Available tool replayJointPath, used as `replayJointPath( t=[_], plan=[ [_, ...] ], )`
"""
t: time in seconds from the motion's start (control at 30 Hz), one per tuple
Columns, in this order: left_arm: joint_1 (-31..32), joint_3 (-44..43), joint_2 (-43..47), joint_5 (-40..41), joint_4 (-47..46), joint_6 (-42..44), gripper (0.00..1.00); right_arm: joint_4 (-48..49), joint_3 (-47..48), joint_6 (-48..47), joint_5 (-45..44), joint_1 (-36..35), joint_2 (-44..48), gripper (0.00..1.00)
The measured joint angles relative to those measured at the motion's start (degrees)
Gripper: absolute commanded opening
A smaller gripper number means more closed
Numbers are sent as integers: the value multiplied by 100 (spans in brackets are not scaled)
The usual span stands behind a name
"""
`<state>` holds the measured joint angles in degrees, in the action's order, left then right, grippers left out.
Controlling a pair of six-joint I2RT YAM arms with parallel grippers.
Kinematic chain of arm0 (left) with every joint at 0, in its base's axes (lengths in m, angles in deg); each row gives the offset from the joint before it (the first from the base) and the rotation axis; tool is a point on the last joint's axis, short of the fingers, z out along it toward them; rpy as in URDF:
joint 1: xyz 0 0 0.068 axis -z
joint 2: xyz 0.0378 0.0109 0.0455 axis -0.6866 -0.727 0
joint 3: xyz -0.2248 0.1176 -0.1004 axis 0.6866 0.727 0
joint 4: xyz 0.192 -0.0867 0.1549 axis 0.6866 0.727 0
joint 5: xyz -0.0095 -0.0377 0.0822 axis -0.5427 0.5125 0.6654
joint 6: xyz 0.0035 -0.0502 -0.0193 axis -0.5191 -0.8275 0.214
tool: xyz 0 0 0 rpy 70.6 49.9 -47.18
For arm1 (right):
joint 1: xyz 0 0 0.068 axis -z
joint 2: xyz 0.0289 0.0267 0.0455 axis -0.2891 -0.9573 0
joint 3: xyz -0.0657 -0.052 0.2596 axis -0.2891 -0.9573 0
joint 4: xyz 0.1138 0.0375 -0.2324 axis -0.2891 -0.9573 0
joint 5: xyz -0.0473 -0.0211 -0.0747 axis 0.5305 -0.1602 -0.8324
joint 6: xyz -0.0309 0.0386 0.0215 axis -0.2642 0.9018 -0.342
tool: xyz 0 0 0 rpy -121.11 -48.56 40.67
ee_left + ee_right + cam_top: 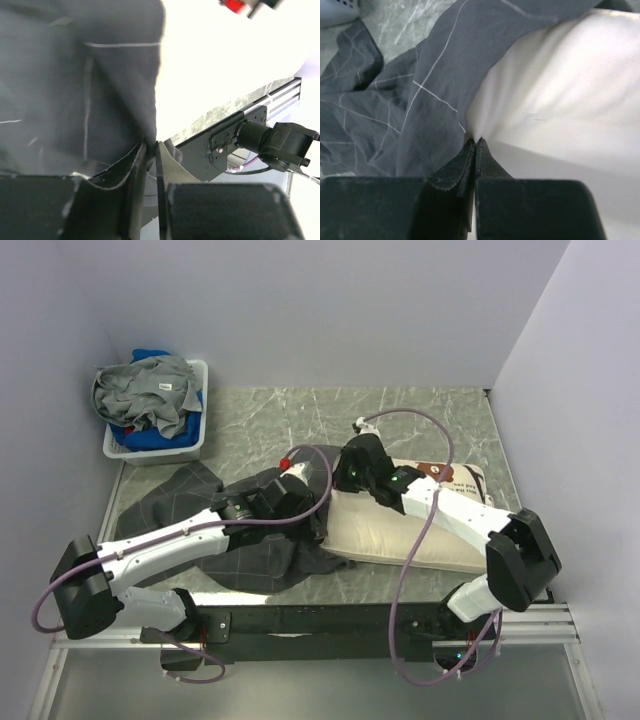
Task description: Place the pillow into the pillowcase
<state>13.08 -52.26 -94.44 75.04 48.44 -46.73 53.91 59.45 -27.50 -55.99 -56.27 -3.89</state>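
Two arms meet over a job barely begun: the pillow (370,535) lies on the table (400,420) at 3 o'clock from centre, almost all of it bare and outside the case (255,562), which sprawls rumpled at 9 o'clock; only the pillow's 9 o'clock end meets the cloth, where the right wrist view shows a flap of the case lapping over one corner; whether that end sits inside the mouth or merely under a loose fold cannot be told. The left gripper (151,150), reaching in from 7 o'clock, has its jaws drawn to a narrow slit; the case's edge runs straight down into the tips, so it looks pinched on the hem. The right gripper (476,145), coming across the pillow from 4 o'clock, has its jaws pressed together right where case edge and pillow meet; whether any cloth is caught between them cannot be seen. A basket (195,445) of clothes stands well apart at 10 o'clock and plays no part in the job. By these views the work is in its opening stage: the mouth seems found and held on one side. Left to do are spreading the mouth, drawing the case along the whole pillow toward 3 o'clock or feeding the pillow in toward 9, and squaring the corners.
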Motion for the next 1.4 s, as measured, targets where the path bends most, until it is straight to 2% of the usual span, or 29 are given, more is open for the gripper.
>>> replayJointPath(
  t=[0.07, 0.2, 0.3, 0.33, 0.4, 0.43, 0.47, 0.53, 0.63, 0.67, 0.7, 0.87, 1.03, 1.13, 1.23, 1.4],
  plan=[
    [0, -118, -146, -33, -2, 13, 14, 184, 4, 90, 92, 39, -149, 0],
    [0, -796, -590, -20, 33, 63, 16, 669, -310, 299, 330, 35, -511, 0],
    [-76, -1040, -555, 15, -37, 63, 17, 1071, -699, 413, 433, 35, -474, 1],
    [-118, -1051, -509, 15, -70, 63, 19, 1185, -804, 431, 461, 35, -426, 19],
    [-258, -1051, -435, -11, -103, 61, 25, 1283, -920, 455, 492, 35, -308, 38],
    [-310, -1051, -433, -28, -122, 63, 29, 1292, -966, 463, 507, 35, -223, 54],
    [-369, -1047, -446, -28, -142, 61, 37, 1259, -984, 463, 518, 39, -127, 60],
    [-417, -997, -492, -31, -181, 68, 46, 1110, -986, 435, 520, 59, 98, 74],
    [-413, -879, -581, -17, -181, 144, 62, 765, -990, 374, 476, 210, 680, 87],
    [-413, -859, -629, -2, -138, 175, 71, 660, -990, 343, 446, 304, 911, 89],
    [-413, -857, -680, 22, -79, 210, 74, 542, -992, 323, 369, 407, 1156, 90],
    [-413, -1003, -754, 660, 525, 433, 81, 2, -1106, 44, 31, 1209, 2173, 100],
    [-468, -2208, -1097, 1781, 1499, 743, 80, -393, -1178, -302, -46, 2555, 2428, 99],
    [-645, -3027, -1506, 2164, 1738, 1064, 72, -448, -1222, -411, 251, 3062, 2422, 92],
    [-999, -3617, -2072, 2061, 1742, 1473, 69, -308, -1351, -369, 780, 2920, 2426, 92],
    [-1414, -3766, -2986, 1683, 1762, 1996, 68, 223, -1749, -271, 1108, 1263, 2509, 93]
  ],
)
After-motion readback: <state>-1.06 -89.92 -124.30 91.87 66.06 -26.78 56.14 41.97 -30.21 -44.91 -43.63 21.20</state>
